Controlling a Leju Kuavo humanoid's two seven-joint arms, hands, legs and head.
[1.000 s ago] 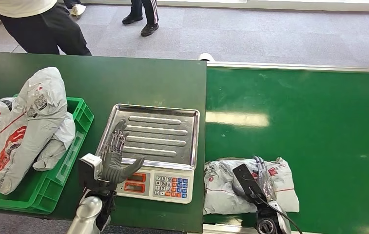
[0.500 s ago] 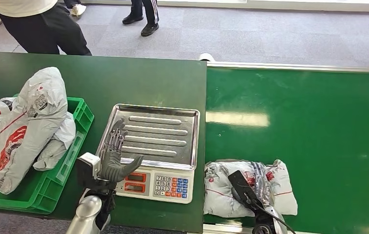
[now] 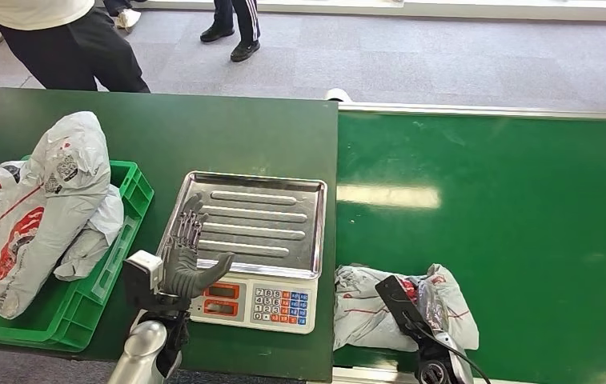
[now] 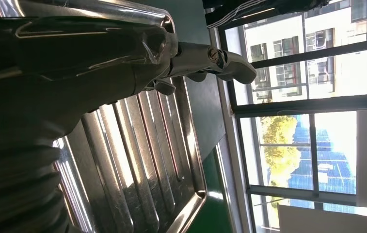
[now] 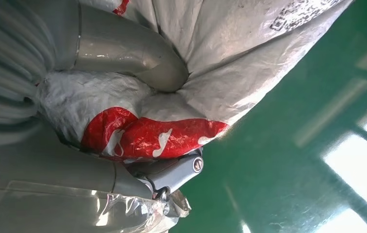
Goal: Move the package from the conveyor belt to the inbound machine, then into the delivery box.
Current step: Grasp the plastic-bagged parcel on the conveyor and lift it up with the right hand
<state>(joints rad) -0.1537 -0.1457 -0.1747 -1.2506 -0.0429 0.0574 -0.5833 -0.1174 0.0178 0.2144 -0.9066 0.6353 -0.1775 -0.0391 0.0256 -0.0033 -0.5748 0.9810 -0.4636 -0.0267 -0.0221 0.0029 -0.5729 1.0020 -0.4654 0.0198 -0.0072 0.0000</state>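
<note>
I see the green crate (image 3: pixel 135 192) at the left end of the dark green worktop (image 3: pixel 227 132), holding a heap of grey and white mail bags (image 3: pixel 47 204) with red print; the tallest bag stands above the crate's rim. Beside it sits the scale (image 3: pixel 247 252), its steel tray (image 3: pixel 299 192) bare. My left hand (image 3: pixel 186 254) hovers over the tray's near left corner, fingers straight and apart, holding nothing; the left wrist view shows the ribbed tray (image 4: pixel 171 160) under the fingers (image 4: pixel 220 58).

The package (image 3: pixel 363 316), a crumpled grey bag with red markings, lies on the green conveyor belt (image 3: pixel 507 208) at its near edge, just beside the scale. My right hand (image 3: pixel 423 308) grips it: in the right wrist view the thumb (image 5: pixel 137 53) presses into the plastic (image 5: pixel 249 68) and fingers (image 5: pixel 171 172) clamp from the other side.

Beyond the worktop is grey carpet (image 3: pixel 411 56), with two people's legs (image 3: pixel 71 48) cut off by the frame. Windows (image 4: pixel 312 97) show in the left wrist view.
</note>
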